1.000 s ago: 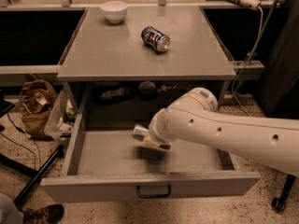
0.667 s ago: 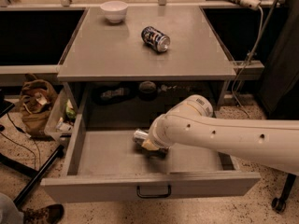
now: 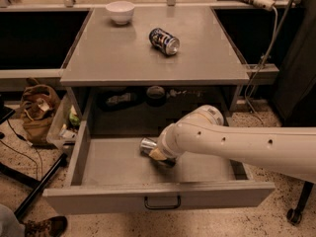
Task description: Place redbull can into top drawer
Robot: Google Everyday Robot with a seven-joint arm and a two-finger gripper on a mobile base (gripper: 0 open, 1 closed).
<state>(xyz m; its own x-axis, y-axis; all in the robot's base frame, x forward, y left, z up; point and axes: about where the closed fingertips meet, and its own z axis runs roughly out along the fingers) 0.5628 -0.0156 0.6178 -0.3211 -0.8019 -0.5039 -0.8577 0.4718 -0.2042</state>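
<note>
The 2-finger gripper point(image 3: 159, 156), opening around the slim silvery-grey redbull can point(image 3: 147, 144), is releasing it low inside the open grey metal top drawer point(image 3: 113, 163).

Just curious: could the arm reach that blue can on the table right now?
Probably, but not directly: the gripper is down in the open drawer by the redbull can, below the table. Once lifted out, nothing blocks the blue can.

A white robot arm point(image 3: 237, 142) is spanning in from the right edge, sloping slightly down toward the left. Its tool point(image 3: 162, 157) is sitting at the arm's left end, low inside the top drawer point(image 3: 98, 200), mostly hidden behind the wrist.
</note>
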